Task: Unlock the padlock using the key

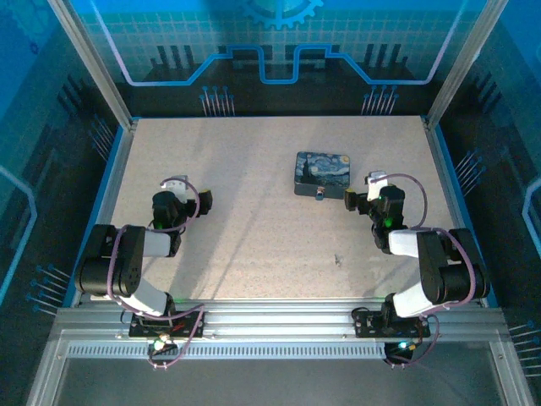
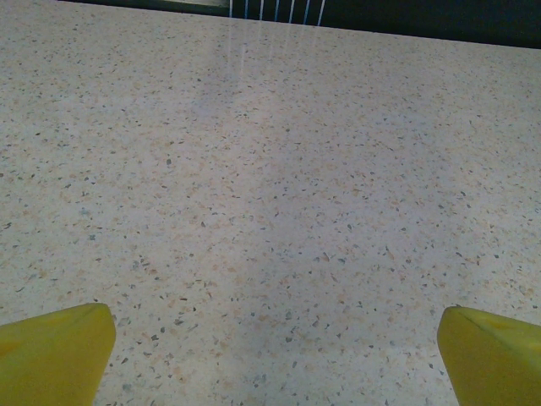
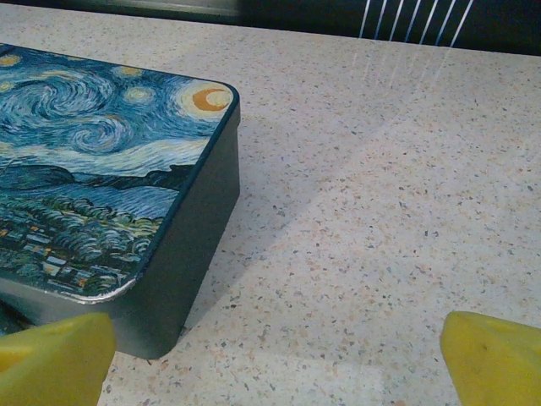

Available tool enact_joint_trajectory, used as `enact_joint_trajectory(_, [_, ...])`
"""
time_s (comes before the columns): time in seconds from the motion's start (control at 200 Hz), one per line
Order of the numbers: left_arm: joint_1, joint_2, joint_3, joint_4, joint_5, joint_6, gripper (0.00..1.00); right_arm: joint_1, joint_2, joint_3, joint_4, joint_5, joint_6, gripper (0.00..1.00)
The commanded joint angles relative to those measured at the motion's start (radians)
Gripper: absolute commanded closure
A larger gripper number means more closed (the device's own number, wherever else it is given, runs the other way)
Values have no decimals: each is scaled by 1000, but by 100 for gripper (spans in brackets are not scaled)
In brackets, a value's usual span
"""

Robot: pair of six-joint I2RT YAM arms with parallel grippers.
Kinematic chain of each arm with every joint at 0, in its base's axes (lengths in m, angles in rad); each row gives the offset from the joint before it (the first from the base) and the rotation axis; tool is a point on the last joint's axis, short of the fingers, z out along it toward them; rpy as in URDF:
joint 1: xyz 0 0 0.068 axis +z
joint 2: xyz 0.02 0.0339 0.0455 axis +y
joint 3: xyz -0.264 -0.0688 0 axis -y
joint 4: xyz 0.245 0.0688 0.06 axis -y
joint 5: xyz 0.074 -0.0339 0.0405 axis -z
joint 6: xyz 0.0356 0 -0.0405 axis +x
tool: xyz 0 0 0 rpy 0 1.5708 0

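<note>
Nothing of the unlocking looked done. The padlock (image 1: 319, 195) sat against the near side of the Starry Night tin (image 1: 322, 172), too small to tell whether its shackle was closed. A dark sliver, probably the key (image 1: 338, 259), lay on the table (image 1: 245, 254) well apart from the tin, toward the arms. The right gripper (image 1: 349, 200) hovered just right of the tin's near corner, released and empty. The left gripper (image 1: 205, 199) was far to the tin's left, also spread wide and holding nothing. Fetching the key, steadying the lock, inserting and turning all remained.
</note>
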Motion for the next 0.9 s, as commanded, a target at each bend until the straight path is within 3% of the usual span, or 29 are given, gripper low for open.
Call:
enact_joint_trajectory(0.0, [-2,-28,2,41,5,10,1,7,-50,32,-62,29,19,0])
enact_joint_trajectory(0.305, [-3,-272,15,-171,-14,-2,1,2,-260,65,-311,29,79,0])
enact_joint_trajectory(0.485, [-2,-392,187,-519,-6,-267,1,-35,-325,187,-581,-79,167,0])
enact_joint_trajectory(0.655, [-23,-281,401,-774,138,-445,1,-120,-289,270,-686,-282,338,0])
enact_joint_trajectory(0.895, [-164,-58,559,-749,227,-557,1,-176,-143,339,-650,-503,485,0])
